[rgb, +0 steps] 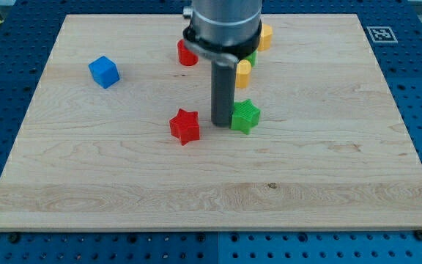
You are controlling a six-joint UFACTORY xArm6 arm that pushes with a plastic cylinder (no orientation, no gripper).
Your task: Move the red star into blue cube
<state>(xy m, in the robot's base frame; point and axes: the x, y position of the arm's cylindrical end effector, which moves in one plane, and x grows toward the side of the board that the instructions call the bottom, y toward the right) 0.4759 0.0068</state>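
Observation:
The red star point(184, 126) lies near the board's middle, a little left of centre. The blue cube point(103, 71) sits far to the upper left of it, well apart. My tip point(221, 122) stands on the board just right of the red star, with a small gap between them, and it touches or nearly touches the green star point(245, 116) on its right side.
A red round block point(187, 53) shows at the view's top, partly behind the arm. A yellow block point(243, 73) and a second yellow block point(265, 37) sit right of the rod, with a green block point(250, 57) between them, mostly hidden. The wooden board point(328, 161) has blue table around it.

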